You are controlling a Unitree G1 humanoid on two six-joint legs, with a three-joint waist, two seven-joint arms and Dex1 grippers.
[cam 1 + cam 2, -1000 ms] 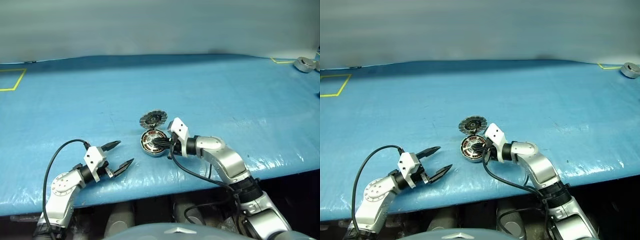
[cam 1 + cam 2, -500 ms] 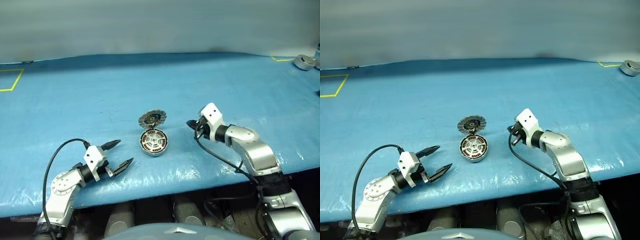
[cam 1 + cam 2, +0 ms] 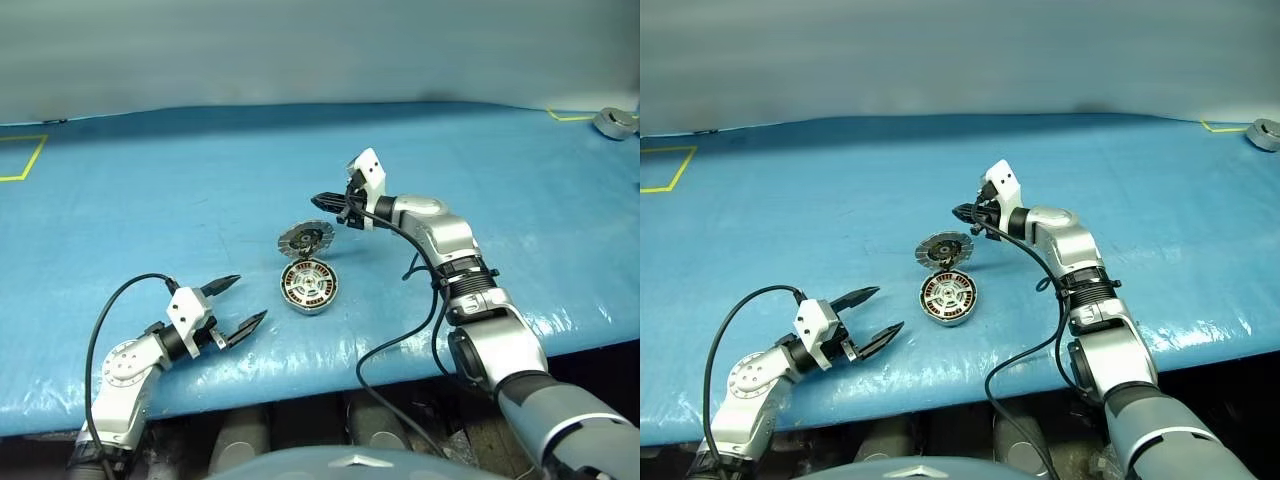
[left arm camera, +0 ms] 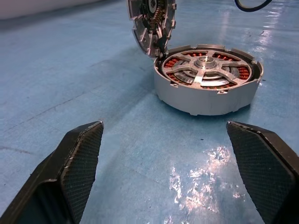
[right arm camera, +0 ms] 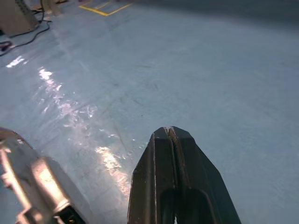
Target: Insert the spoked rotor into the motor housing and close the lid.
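- Left eye view is giving me the motor housing point(image 3: 308, 285) sitting on the blue table point(image 3: 150, 200), and I am using it as my landmark for everything else.
- I am seeing the spoked rotor point(image 4: 204, 66) lying inside the housing, its silver spokes sitting over the copper-coloured windings in the left wrist view.
- I am seeing the lid point(image 3: 306, 238) standing open, tilted up on the far side of the housing and joined to its rim there; its ribbed inner face is showing toward the camera.
- I am reading the right tool point(image 3: 322, 199) as pressed together with nothing between its fingers; the right wrist view is showing the two black fingers point(image 5: 180, 186) meeting along one seam.
- I am seeing that right tool hanging in the air beyond the housing, just past the top edge of the lid and apart from it, pointing toward my left.
- I am reading the left tool point(image 3: 243, 305) as spread wide and empty, its fingers point(image 4: 77, 163) standing far apart in the left wrist view.
- I am seeing that left tool sitting low over the table, near the housing on its left and a little nearer to me, pointing toward it without touching.
- I am noticing yellow tape point(image 3: 25, 160) on the table, well apart from the housing at the far left.
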